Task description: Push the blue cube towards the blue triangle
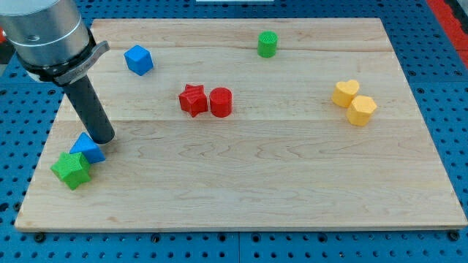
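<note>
With no gripper to close, we risk my tip (103,138), touching the blue triangle (88,148), shoving it off while the blue cube (138,59) sits well apart.

My tip (103,138) partly hides the blue triangle (88,149).

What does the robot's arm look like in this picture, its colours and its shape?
The arm ends in a wide silver-grey metal cylinder with a darker grey band and a small flange. Below it hangs a straight, smooth black rod, round in section; my tip is its lower end. No cables or markings show.
</note>
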Motion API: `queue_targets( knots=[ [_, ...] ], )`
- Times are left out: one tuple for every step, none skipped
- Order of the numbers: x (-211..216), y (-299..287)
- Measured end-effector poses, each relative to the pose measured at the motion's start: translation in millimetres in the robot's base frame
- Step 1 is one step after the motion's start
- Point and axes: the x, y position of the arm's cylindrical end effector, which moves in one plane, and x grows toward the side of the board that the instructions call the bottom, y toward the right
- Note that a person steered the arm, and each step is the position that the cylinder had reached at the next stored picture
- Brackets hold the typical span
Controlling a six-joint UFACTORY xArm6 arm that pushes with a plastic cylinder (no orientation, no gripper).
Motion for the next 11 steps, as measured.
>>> queue_targets(
  knots=[
    [-35, 0],
    [-93, 1],
    [-128, 70],
    [-171, 114],
    [-219, 52],
    [-159, 25],
    [-94, 25],
    [-39, 25],
    [-41, 23],
    [-96, 23],
    [-99, -9]
  ],
)
